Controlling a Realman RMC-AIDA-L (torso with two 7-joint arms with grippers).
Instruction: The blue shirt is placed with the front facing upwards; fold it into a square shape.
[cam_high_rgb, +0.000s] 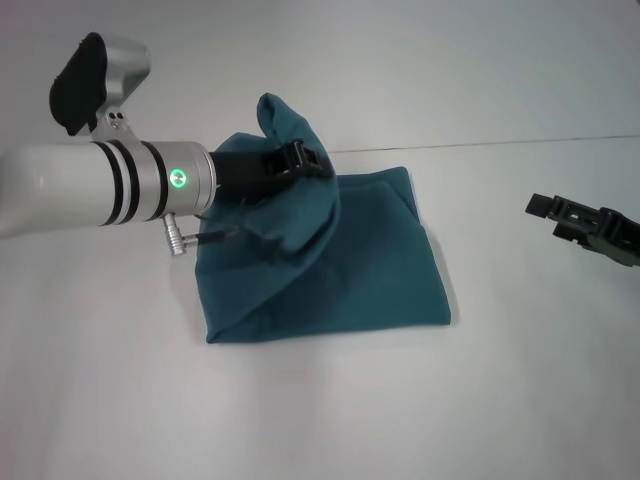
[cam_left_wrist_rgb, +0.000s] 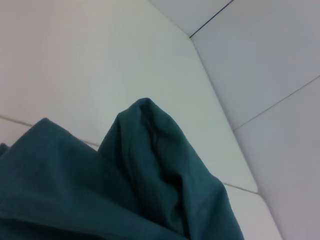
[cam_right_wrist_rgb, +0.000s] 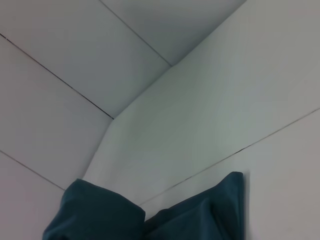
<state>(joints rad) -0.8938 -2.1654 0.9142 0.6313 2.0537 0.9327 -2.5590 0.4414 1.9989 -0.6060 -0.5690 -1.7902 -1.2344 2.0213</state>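
One gripper lifting a fold of the blue shirt (cam_high_rgb: 340, 260) on the white table (cam_high_rgb: 120, 400).
We see the left gripper (cam_high_rgb: 300, 160) pinching the shirt's raised far-left edge; the right gripper (cam_high_rgb: 545, 208), fingers parted and empty, waits well right of the shirt. Soft, light cloth: we judge hems best to hold.

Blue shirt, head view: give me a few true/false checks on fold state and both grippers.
1. The left gripper holds a raised bunch of the blue shirt. True.
2. The shirt lies fully spread out with both sleeves showing. False: it is already folded into a compact, roughly rectangular bundle, with one part lifted.
3. The right gripper is gripping the shirt's near edge. False: it sits off to the right, apart from the cloth, holding nothing.
4. The lifted fabric stands above the far left part of the bundle. True.
5. The shirt rests on a white table. True.
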